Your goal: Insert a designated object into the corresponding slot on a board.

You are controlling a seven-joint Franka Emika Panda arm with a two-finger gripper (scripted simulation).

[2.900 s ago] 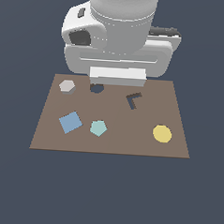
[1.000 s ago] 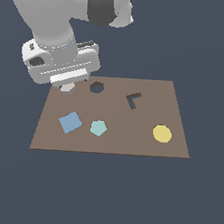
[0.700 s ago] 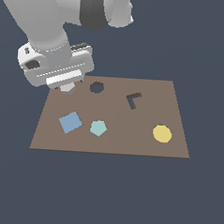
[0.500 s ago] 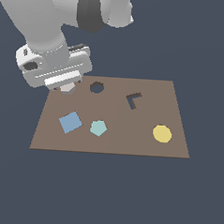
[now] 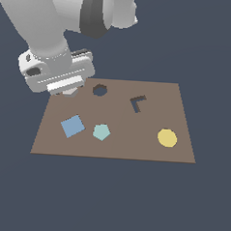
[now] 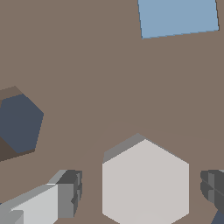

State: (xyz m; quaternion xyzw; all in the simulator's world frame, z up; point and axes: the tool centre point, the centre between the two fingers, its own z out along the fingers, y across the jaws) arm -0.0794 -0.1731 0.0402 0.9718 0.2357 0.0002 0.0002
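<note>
Sitting between the open pincer's (image 6: 140, 192) fingers: the grey hexagon (image 6: 145, 183).

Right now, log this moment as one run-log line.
phase: pre-grasp | gripper: open, fingers either side of grey hexagon, not touching | hexagon: on board | slot: empty

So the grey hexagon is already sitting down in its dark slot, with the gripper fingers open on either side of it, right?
Not quite. In the wrist view the grey hexagon lies on the bare board, apart from the dark slot, which is empty. The gripper fingers do stand open on either side.
</note>
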